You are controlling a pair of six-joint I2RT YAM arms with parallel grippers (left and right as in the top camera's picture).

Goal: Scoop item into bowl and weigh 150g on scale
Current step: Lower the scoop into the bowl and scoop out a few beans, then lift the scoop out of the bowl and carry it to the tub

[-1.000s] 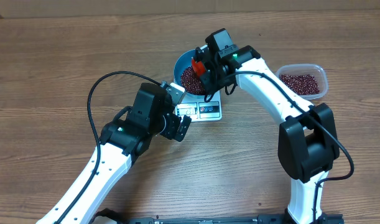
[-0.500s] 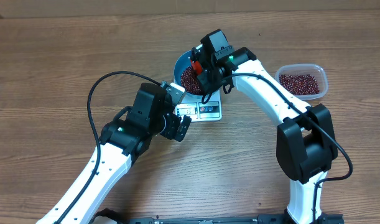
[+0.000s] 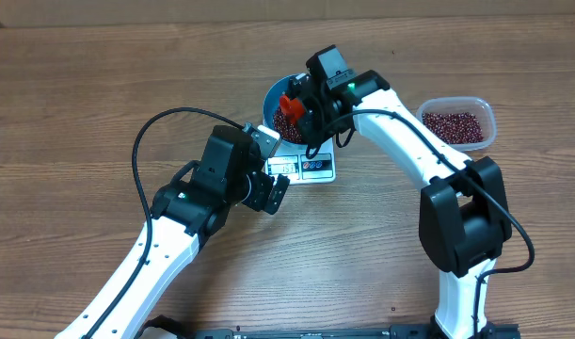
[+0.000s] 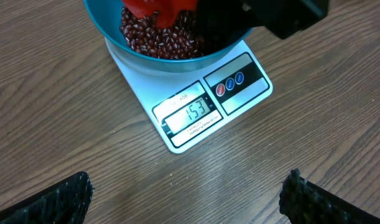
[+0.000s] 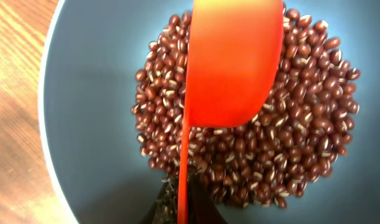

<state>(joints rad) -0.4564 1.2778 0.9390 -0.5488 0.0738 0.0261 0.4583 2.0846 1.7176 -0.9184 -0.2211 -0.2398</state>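
The blue bowl (image 3: 273, 97) (image 4: 109, 31) (image 5: 90, 124) stands on the white scale (image 3: 306, 168) (image 4: 196, 109), whose display reads 153. A heap of dark red-brown beans (image 3: 285, 126) (image 4: 158, 40) (image 5: 301, 143) fills the bowl's bottom. My right gripper (image 3: 301, 111) (image 5: 185, 202) hovers over the bowl, shut on the thin handle of a red scoop (image 3: 289, 104) (image 4: 153, 9) (image 5: 233, 62) that sits tilted above the beans. My left gripper (image 3: 268, 193) (image 4: 186, 199) hangs open over bare wood just in front of the scale, nothing between its fingers.
A clear plastic container (image 3: 456, 122) with more beans sits at the right of the table. The right arm reaches across from the right, passing near this container. Wood table (image 3: 80, 113) lies all around.
The right gripper with the red scoop has shifted slightly left and turned over the bowl. The left arm has not moved.
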